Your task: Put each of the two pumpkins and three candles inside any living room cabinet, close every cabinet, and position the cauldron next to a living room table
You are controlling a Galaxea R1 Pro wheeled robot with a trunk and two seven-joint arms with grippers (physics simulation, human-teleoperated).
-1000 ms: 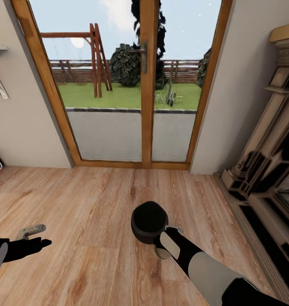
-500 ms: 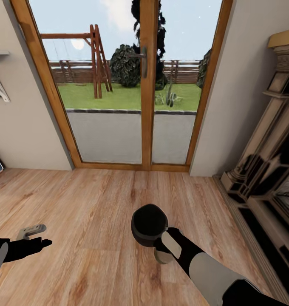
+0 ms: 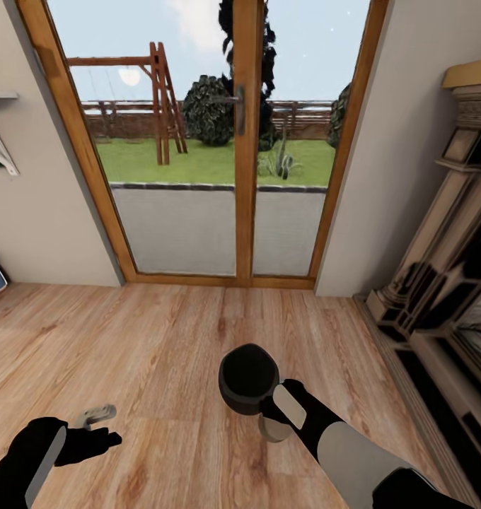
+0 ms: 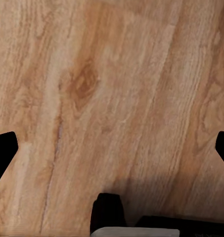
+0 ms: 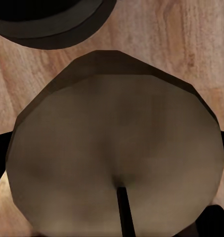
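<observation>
- The squat, rounded matte black cauldron (image 3: 248, 378) is seen in the head view upright on the wood-plank floor (image 3: 163, 339), near the middle of the scene and in front of the wood-framed glass patio door (image 3: 246, 141).
- The right end effector (image 3: 272, 413) is seen at the near right side of the cauldron, with its black fingers around a tan round candle; whether the candle is actually clamped cannot be told from these pictures.
- In the right wrist view a large, dull tan rounded body (image 5: 116, 163) is shown close to the camera, with a thin dark stem at its centre; it is the candle. Beyond it the dark rim of the cauldron (image 5: 52, 24) is shown above the floor planks.
- The left end effector (image 3: 99, 428) is held low over the floor at the near left, well apart from the cauldron. In the left wrist view its two dark fingertips (image 4: 3, 153) are spread wide, with bare floor between them and nothing held.
- An ornate beige carved fireplace surround (image 3: 445, 283) is shown along the right wall.
- Through the door a lawn, a wooden swing frame (image 3: 155, 99) and a fence are visible.
</observation>
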